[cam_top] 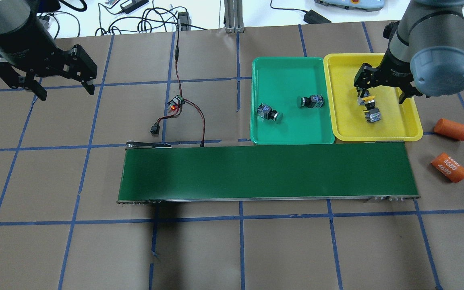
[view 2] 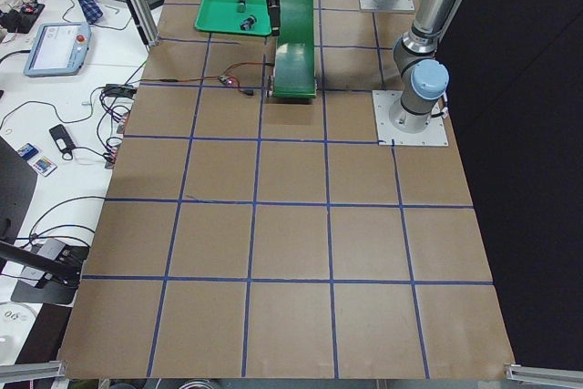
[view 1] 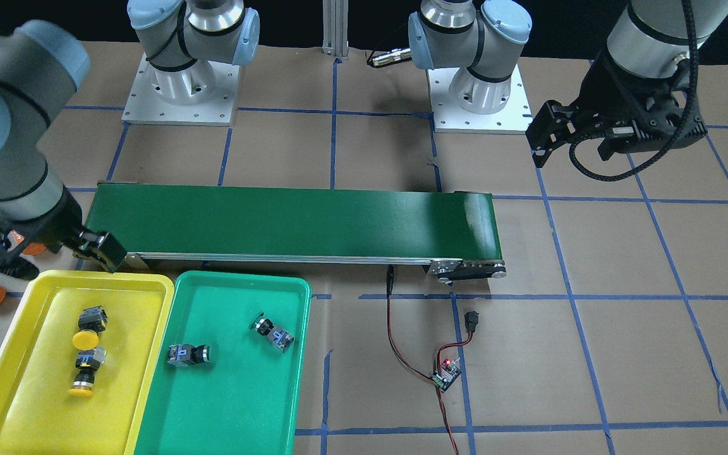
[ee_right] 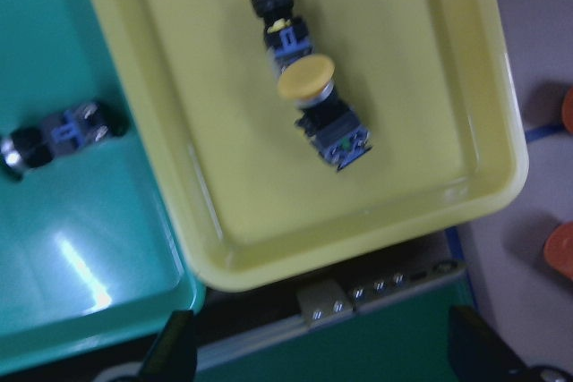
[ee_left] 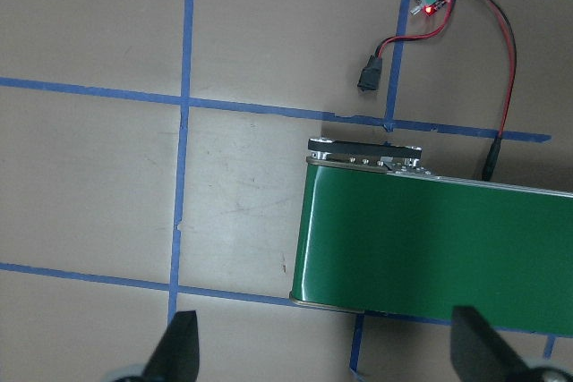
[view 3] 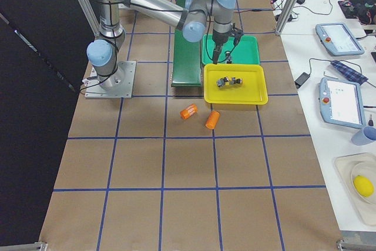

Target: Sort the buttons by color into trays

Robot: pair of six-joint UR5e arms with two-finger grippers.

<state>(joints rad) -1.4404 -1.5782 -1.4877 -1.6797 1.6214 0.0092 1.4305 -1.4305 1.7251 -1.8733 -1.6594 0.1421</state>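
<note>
Two yellow-capped buttons [view 1: 86,340] [view 1: 84,373] lie on their sides in the yellow tray [view 1: 23,379], in line, the cap of one against the body of the other. Two green-capped buttons [view 1: 188,355] [view 1: 273,333] lie on their sides in the green tray [view 1: 231,404], apart from each other. The trays sit side by side, edges touching, just beside the long dark-green belt [cam_top: 268,171] at its end on the robot's right.

The right gripper [cam_top: 382,92] hangs over the yellow tray with its fingers spread wide and nothing between them. The left gripper [cam_top: 66,90] hangs well away over bare table past the belt's other end, fingers likewise apart and empty.

Two orange cylinders [cam_top: 452,129] [cam_top: 449,167] lie on the table beyond the yellow tray. A small circuit board [cam_top: 175,102] with a red light lies near the belt's left end, trailing red and black wires.

The table [cam_top: 199,249] is covered in brown paper marked into squares with blue tape. White benches alongside it carry cables and touch-screen handsets [view 3: 338,38].
</note>
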